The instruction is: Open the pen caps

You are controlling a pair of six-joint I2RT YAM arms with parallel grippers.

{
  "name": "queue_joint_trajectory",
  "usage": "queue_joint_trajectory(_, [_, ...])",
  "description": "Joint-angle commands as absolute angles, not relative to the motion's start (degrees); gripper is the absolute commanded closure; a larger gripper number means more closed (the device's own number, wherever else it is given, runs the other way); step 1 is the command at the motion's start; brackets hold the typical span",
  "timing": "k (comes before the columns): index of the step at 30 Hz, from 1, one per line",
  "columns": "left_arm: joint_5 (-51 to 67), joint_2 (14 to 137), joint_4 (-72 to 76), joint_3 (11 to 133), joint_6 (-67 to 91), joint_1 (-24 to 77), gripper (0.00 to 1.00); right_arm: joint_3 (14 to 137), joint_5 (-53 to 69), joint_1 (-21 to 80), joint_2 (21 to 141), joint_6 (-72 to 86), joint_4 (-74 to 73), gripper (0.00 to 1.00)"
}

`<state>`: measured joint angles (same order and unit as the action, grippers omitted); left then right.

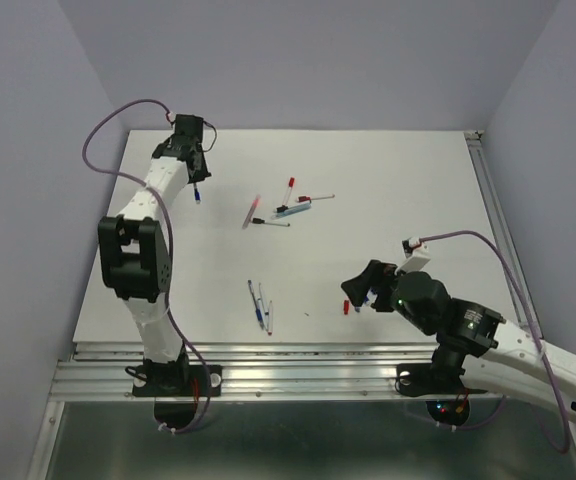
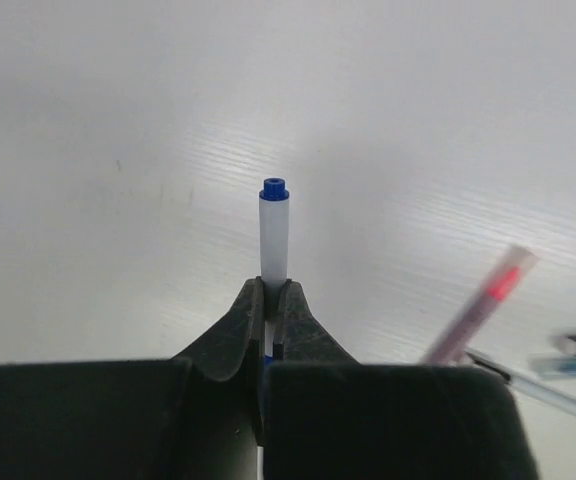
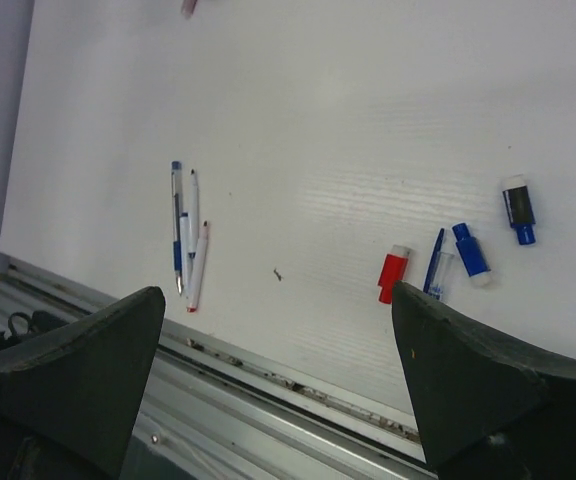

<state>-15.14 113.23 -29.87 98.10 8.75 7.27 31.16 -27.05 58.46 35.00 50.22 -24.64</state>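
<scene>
Counter [image 1: 398, 170] with scattered pens and loose caps, seen from above and from both wrists.

Left arm [image 1: 153, 200] reaches to 10 o'clock of the counter. The left jaws are pressed together on a white pen [image 2: 273, 245], pinching its barrel. The pen's blue end [image 2: 273, 189] projects beyond the fingertips.

The right jaws are spread wide and hold nothing. They hover at 5 o'clock of the counter, above the detached caps. In the right wrist view the caps lie on the bare surface close to the right finger [image 3: 488, 390]:
- The red cap [image 3: 393, 272] lies nearest the counter edge.
- A clear-and-blue piece [image 3: 435, 275] lies just beside the red cap, at its 3 o'clock.
- The blue cap [image 3: 471, 250] lies beside that piece.
- The dark cap [image 3: 518, 208] lies apart, at 2 o'clock of the group.

Three pens [image 1: 260, 305] lie side by side at 6 o'clock of the counter. A pen cluster [image 1: 293, 205] lies near the centre, toward 12 o'clock. A blurred pink pen [image 1: 252, 210] shows at 9 o'clock of that cluster. Whether the clustered pens carry caps cannot be told.
</scene>
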Motion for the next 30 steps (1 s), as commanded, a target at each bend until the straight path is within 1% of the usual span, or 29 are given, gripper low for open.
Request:
queue_joint_trajectory(1, [-6.6,92.6,-20.2,80.2,27.9,8.7,1.0,30.3,-16.8,58.4,36.1,47.8,-15.6,0.0])
queue_joint_trajectory(2, [-4.9,84.9,-17.2,75.4,29.5,9.5,1.0,30.5,-14.2,58.4,36.8,46.1,-14.6,0.0])
queue_joint_trajectory(3, [-4.7,81.0,-14.7,71.2,33.2,12.9,1.0,30.7,-11.4,58.5,39.3,44.4,-13.2,0.0])
queue_joint_trajectory(4, [-5.8,77.3,-12.9,67.5,34.7,15.1,1.0,30.7,-8.2,58.5,40.7,43.2,-9.5,0.0])
queue_joint_trajectory(5, [-9.7,70.6,-10.6,61.1,36.7,17.6,1.0,30.7,-3.6,58.6,42.3,42.6,-7.6,0.0])
queue_joint_trajectory(6, [-11.6,67.4,-10.3,58.3,38.7,20.4,1.0,30.8,-1.7,58.6,44.6,42.5,-5.8,0.0])
queue_joint_trajectory(7, [-11.7,61.5,-8.5,52.7,42.2,23.8,1.0,31.2,-0.3,58.8,48.7,42.6,-2.6,0.0])
queue_joint_trajectory(9, [-8.8,56.1,-5.3,46.6,44.2,25.9,1.0,32.5,-0.4,59.4,54.7,42.4,1.5,0.0])
queue_joint_trajectory(10, [-7.4,53.5,-3.3,41.0,48.0,26.5,1.0,33.0,1.9,59.7,56.6,41.9,2.8,0.0])
queue_joint_trajectory(12, [-6.8,47.1,-1.7,36.2,51.7,27.9,1.0,34.5,2.6,60.8,59.3,41.7,7.8,0.0])
queue_joint_trajectory(13, [-6.0,45.5,-0.3,32.3,53.2,29.9,1.0,34.9,3.2,61.3,61.8,41.7,9.5,0.0])
queue_joint_trajectory(15, [-5.6,42.5,1.4,29.9,56.7,31.9,1.0,35.9,4.3,61.8,64.1,42.3,12.5,0.0])
queue_joint_trajectory(20, [-6.6,40.8,2.0,27.7,61.2,38.6,1.0,38.1,0.5,62.1,69.5,44.5,17.2,0.0])
queue_joint_trajectory(24, [-6.4,41.2,2.9,27.0,63.2,41.9,1.0,40.9,-1.1,62.1,73.2,44.2,17.3,0.01])
queue_joint_trajectory(27, [-7.2,41.7,3.8,26.5,63.9,43.9,1.0,43.1,-2.1,62.2,75.5,43.9,17.0,0.05])
queue_joint_trajectory(30, [-7.7,42.3,4.1,25.9,65.1,45.8,1.0,45.3,-2.1,62.2,77.3,43.2,16.0,0.15])
